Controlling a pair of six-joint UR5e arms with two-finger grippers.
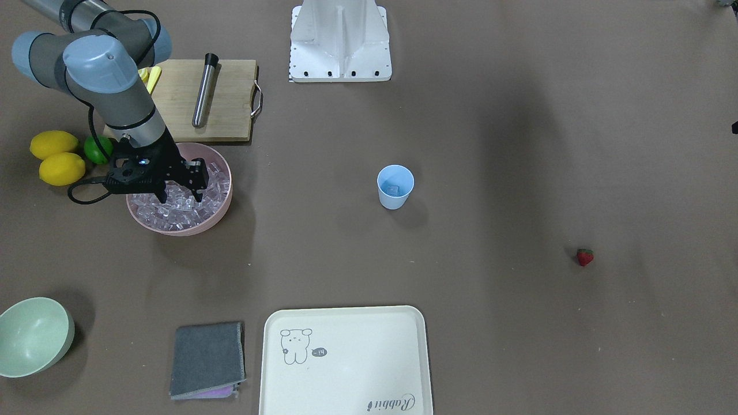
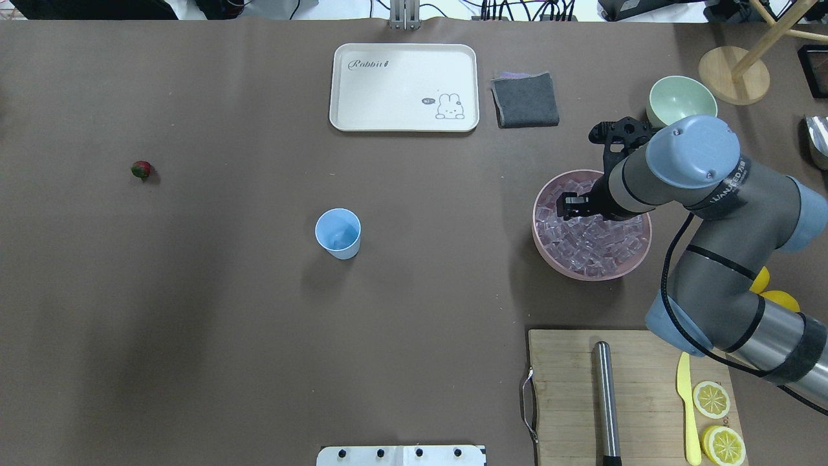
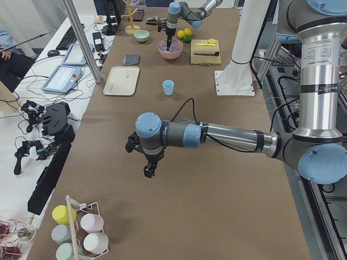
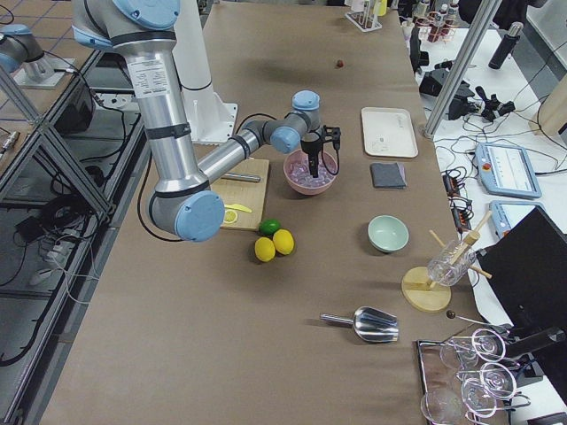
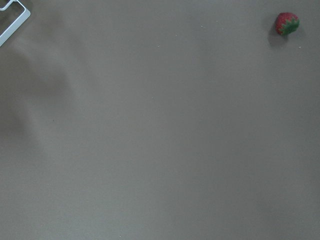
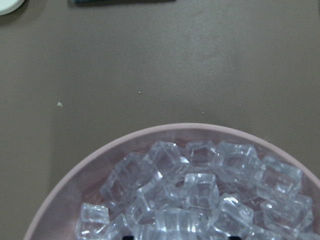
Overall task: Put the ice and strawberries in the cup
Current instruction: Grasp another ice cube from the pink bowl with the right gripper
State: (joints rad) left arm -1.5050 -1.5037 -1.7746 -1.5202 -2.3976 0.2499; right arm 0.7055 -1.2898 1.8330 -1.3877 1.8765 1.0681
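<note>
The light-blue cup stands upright mid-table, also in the overhead view, with one ice cube in it. A pink bowl holds a heap of clear ice; the ice also shows in the right wrist view. My right gripper is open, with its fingertips down among the ice. The red strawberry lies alone on the table, far from the cup, also in the overhead view and the left wrist view. My left gripper hovers over bare table; I cannot tell whether it is open.
A cream tray, a grey cloth and a pale green bowl lie along the far edge. A cutting board with a metal rod and lemon slices is near my right. Lemons and a lime sit beside the pink bowl.
</note>
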